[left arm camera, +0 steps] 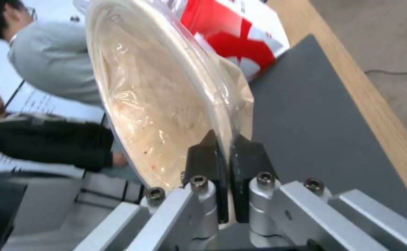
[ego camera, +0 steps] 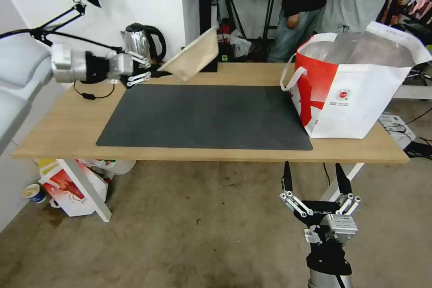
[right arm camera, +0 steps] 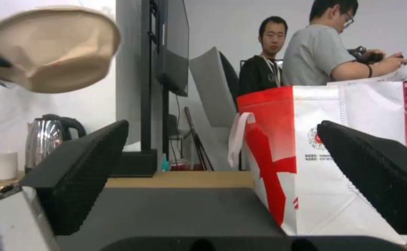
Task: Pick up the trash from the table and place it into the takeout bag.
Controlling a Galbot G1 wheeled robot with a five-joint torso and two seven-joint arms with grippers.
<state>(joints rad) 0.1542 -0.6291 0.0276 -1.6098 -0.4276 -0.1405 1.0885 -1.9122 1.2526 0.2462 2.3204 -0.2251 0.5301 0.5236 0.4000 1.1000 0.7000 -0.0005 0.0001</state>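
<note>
Nearest, below the front edge of the tabletop [ego camera: 67, 130], the right end effector [ego camera: 315, 179] hangs released, its black fingers spread wide. On the tabletop lies a dark grey mat [ego camera: 202, 117]; at its right end stands the takeout bag [ego camera: 355, 94], mouth open, silvery lining visible, its contents not discernible. Farther back on the left, the left end effector [ego camera: 155, 72] is clenched on the rim of the shallow beige bowl [ego camera: 191, 58], held tilted in the air, a clear film across its mouth. A steel kettle [ego camera: 141, 42] stands behind.
</note>
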